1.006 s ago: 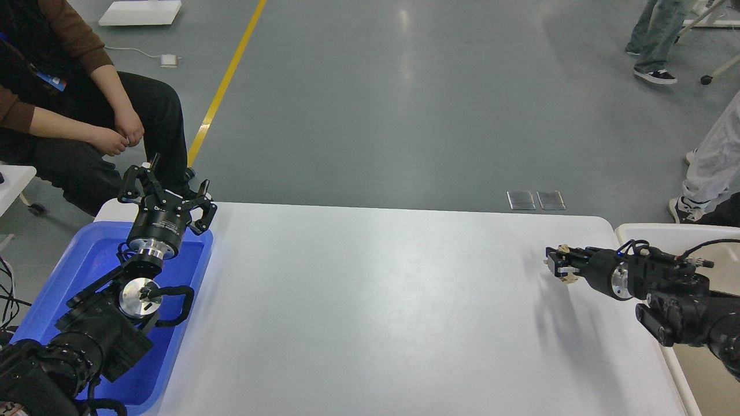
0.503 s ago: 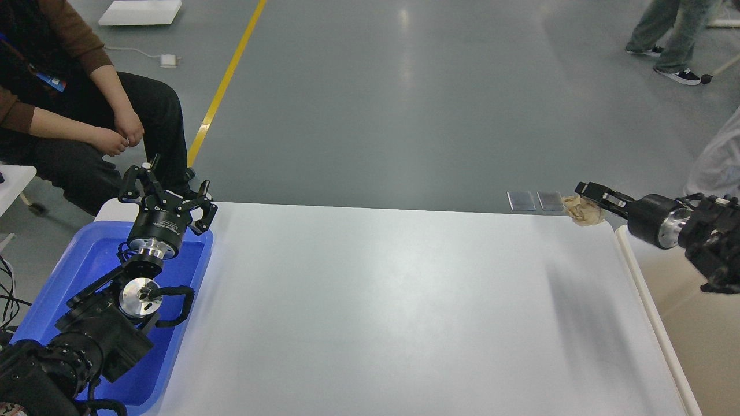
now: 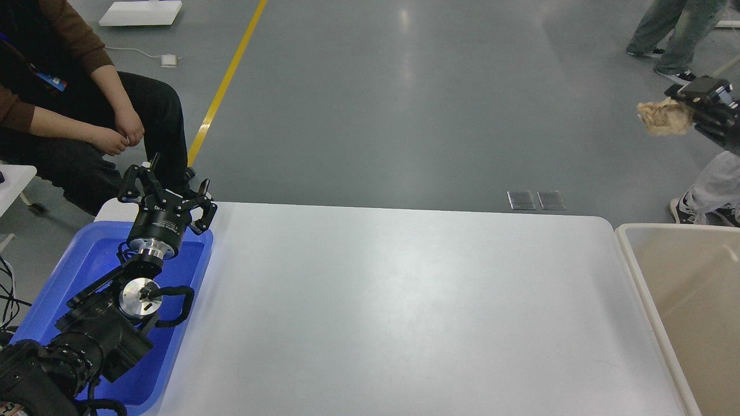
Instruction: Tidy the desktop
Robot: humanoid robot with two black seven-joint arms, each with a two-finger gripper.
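The white desktop lies bare in front of me. My right gripper is raised high at the far right, well above the table, and is shut on a crumpled brown paper ball. My left gripper is open and empty, held above the far end of the blue tray at the table's left edge.
A beige rectangular bin stands against the table's right side. A seated person is at the far left behind the tray. Other people's legs show at the far right on the grey floor.
My right gripper has risen from low over the table's right part to high at the far right, carrying the brown paper ball. The left arm has not moved.
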